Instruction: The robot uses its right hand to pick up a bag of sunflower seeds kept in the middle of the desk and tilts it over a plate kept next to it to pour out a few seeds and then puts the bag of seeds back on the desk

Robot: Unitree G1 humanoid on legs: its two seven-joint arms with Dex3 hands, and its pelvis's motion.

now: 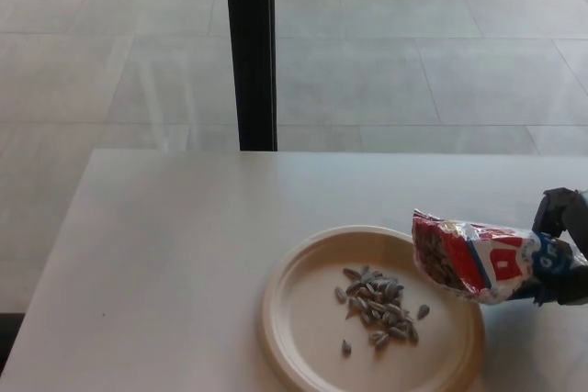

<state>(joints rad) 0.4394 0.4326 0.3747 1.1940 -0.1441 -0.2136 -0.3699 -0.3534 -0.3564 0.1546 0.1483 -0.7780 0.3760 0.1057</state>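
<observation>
The right hand point(562, 247) holds the bag of seeds point(478, 262) by its rear end, tilted over the plate point(303, 319); it looks light, soft and crinkly, so grip the closed end firmly

light: bright, soft daylight | glare: streaks on floor point(184, 71) | shadows: faint | focus: slightly soft

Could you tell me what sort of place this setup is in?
Probably an indoor lab or office-like room: a plain white desk stands on a floor of large grey tiles, with a black post behind it. A plate of seeds sits on the desk.
</observation>
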